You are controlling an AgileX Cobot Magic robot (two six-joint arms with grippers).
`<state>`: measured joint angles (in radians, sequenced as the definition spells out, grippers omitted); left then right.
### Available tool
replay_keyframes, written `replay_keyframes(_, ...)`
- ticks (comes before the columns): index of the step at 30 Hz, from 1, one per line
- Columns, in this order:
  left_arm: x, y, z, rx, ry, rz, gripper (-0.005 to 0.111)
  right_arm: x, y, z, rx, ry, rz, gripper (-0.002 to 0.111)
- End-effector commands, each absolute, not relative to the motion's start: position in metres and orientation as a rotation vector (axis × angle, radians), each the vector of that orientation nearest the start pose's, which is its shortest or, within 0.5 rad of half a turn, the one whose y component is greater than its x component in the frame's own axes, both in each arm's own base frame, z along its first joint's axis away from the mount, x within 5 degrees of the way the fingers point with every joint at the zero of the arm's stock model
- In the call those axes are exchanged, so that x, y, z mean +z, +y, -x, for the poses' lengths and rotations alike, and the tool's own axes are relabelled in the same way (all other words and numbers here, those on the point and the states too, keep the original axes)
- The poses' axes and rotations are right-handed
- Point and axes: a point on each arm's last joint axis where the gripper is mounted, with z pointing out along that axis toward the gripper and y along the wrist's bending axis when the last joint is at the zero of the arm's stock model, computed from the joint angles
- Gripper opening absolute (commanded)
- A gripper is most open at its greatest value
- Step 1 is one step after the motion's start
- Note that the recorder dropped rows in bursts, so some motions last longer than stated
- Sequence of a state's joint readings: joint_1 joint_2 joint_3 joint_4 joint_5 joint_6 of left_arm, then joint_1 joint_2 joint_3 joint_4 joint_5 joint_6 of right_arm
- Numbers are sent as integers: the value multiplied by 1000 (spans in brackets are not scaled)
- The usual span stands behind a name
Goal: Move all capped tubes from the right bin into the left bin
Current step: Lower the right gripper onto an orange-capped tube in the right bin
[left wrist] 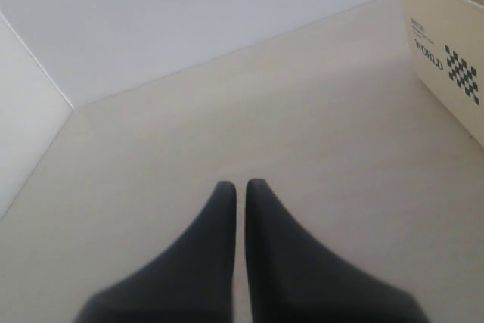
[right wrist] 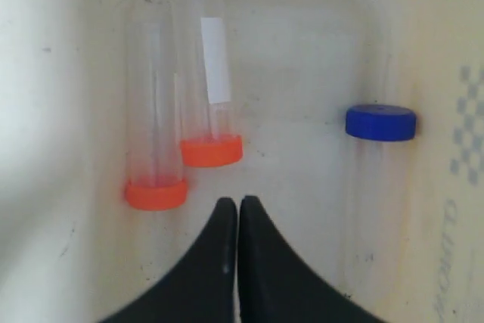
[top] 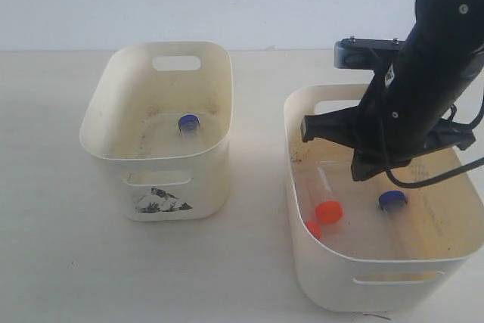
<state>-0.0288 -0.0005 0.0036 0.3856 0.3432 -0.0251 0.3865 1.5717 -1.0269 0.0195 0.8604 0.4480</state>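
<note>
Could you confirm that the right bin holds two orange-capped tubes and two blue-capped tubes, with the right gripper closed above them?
Not quite: the right bin holds only one blue-capped tube beside the two orange-capped tubes, as the right wrist view shows. The other blue-capped tube is in the left bin. The right gripper is indeed closed above them.

The left gripper (left wrist: 240, 185), its two black fingers (left wrist: 208, 255) closed nearly together, hangs over a beige table (left wrist: 227, 111), with a white wall (left wrist: 151, 20) beyond and a cream bin's (left wrist: 442, 32) printed corner nearby.
</note>
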Motion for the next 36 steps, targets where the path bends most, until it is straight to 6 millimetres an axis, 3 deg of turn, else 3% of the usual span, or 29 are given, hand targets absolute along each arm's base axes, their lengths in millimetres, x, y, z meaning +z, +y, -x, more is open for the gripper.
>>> replay_keyframes(1,185,10,-54,323,1796,-237,4,227,112,-276,186,2891,-97,0)
replay_keyframes(20,185,10,-54,323,1796,-237,4,171,119,-294,100,3010,-83,0)
replay_keyframes(26,185,10,-54,323,1796,-237,4,165,121,-300,124,2967,-79,1)
replay_keyframes(28,185,10,-54,323,1796,-237,4,165,122,-303,137,2938,-43,6)
replay_keyframes(34,185,10,-54,323,1796,-237,4,166,124,-306,158,2898,-37,38)
replay_keyframes(36,185,10,-54,323,1796,-237,4,166,124,-307,161,2892,-40,41)
